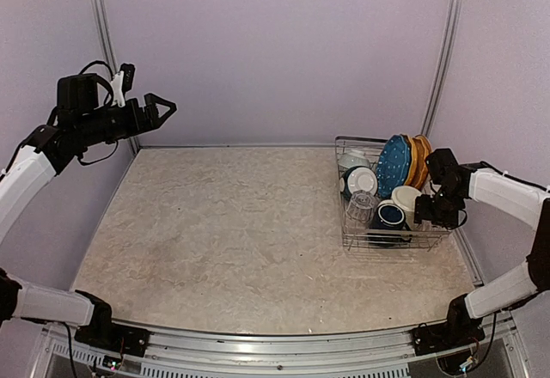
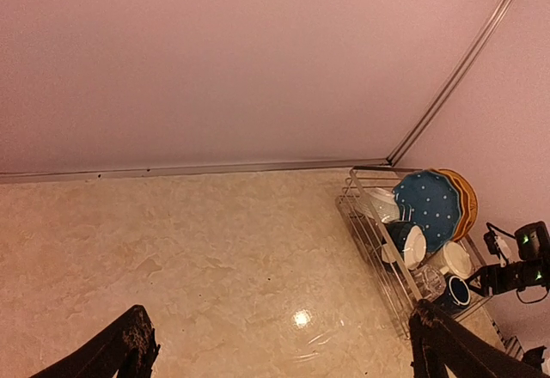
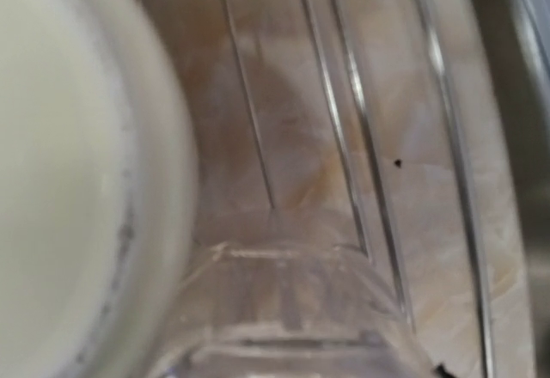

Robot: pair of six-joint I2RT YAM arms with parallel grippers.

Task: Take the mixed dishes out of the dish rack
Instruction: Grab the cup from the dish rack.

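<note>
A beige marbled surface (image 1: 232, 232) is spreading between pale lilac walls (image 1: 275, 43), which are closing it in at the back and sides. Silver strips (image 1: 101, 26) are running up both back corners. A ribbed metal rail (image 1: 275, 348) is edging the near side. A small bright glare (image 2: 302, 318) is glinting on the surface.

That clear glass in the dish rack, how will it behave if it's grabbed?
The glass looks smooth and clear, so probably slippery and breakable. It stands tall and narrow beside the dark mug, so a sideways nudge could tip it.
</note>
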